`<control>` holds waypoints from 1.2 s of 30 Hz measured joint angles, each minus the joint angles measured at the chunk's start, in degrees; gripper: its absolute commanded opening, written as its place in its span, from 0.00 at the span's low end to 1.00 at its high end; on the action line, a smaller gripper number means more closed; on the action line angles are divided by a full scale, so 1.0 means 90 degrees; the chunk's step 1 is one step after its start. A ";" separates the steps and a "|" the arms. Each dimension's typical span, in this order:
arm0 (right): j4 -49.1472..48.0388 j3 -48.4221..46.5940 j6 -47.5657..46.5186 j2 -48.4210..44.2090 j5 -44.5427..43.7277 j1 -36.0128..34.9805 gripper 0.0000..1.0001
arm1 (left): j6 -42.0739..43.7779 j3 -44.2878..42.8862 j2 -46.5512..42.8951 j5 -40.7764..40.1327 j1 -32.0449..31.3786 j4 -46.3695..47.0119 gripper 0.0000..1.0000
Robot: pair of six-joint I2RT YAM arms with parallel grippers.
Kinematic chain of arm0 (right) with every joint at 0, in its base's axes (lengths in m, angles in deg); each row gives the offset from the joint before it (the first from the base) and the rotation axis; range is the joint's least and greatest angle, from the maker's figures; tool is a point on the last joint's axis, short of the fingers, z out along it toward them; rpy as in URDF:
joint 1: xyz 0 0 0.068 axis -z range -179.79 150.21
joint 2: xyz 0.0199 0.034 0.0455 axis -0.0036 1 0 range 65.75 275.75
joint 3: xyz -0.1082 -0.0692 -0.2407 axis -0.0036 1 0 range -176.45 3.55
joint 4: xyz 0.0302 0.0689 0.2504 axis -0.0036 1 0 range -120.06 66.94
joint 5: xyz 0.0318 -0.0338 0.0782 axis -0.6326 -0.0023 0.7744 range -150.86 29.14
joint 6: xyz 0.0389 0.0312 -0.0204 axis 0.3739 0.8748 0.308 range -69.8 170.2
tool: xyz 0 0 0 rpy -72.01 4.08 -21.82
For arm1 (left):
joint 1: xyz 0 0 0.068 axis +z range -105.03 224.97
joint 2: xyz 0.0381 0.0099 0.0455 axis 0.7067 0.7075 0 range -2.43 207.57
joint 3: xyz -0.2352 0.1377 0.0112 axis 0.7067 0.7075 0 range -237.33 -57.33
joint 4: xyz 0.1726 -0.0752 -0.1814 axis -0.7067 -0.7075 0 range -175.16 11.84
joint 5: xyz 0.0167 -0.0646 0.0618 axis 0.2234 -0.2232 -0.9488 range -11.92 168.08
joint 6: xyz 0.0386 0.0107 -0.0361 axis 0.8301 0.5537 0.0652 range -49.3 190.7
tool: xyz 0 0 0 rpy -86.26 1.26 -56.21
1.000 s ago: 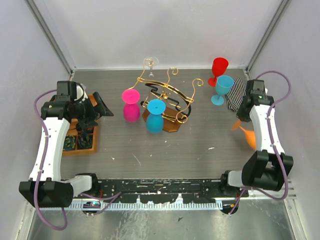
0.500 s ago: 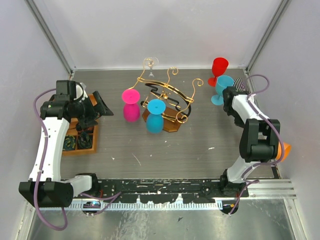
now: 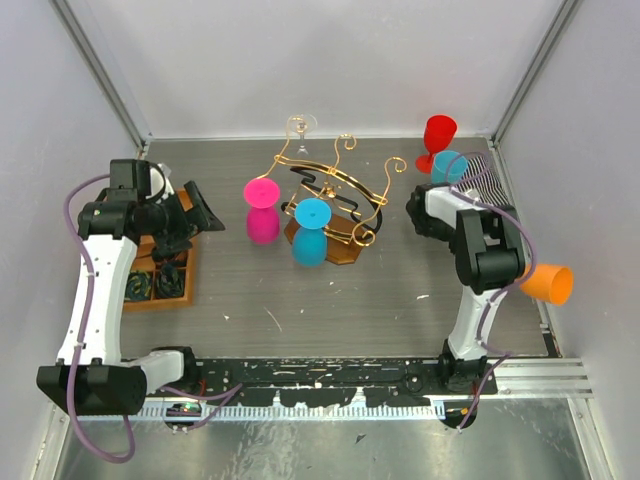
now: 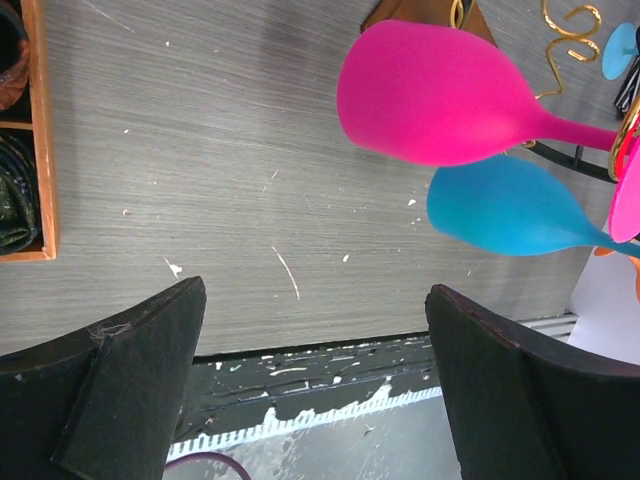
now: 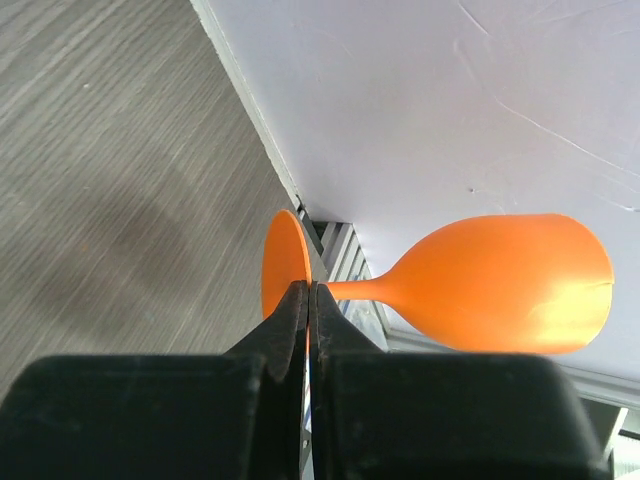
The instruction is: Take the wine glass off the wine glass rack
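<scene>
Grey counter [image 3: 330,290]: right fingers [image 5: 288,325] clamp the foot of the orange wine glass [image 5: 500,285], right of the rack [image 3: 335,195]; left fingers [image 4: 120,360] spread, empty.

A grey wood-grain counter [image 3: 330,290], an orange wine glass [image 3: 548,283], a magenta glass [image 3: 262,212], a sky-blue glass [image 3: 311,232], a red glass [image 3: 438,135], a gold and black wine glass rack [image 3: 338,188] on brown wood, a black-and-white striped cloth [image 3: 488,172]

Wide-spread left fingers [image 4: 120,400]; tightly pinched right fingers [image 5: 287,322].
</scene>
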 measured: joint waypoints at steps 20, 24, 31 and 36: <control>-0.0420 0.0226 0.0323 0.1248 -0.0355 -0.0442 0.01 | 0.0095 -0.0002 -0.0039 -0.0180 0.0000 -0.0165 0.98; -0.0702 0.0245 0.0010 0.1316 -0.0301 -0.0532 0.01 | 0.0100 -0.0002 -0.0039 -0.0206 0.0000 -0.0170 0.98; -0.0855 0.0233 -0.0311 0.1518 -0.0316 -0.0563 0.01 | 0.0117 -0.0002 -0.0104 -0.0301 0.0000 -0.0170 0.98; -0.0869 0.0228 -0.0444 0.1751 -0.0313 -0.0563 0.01 | 0.0119 -0.0002 -0.0146 -0.0325 0.0000 -0.0172 0.98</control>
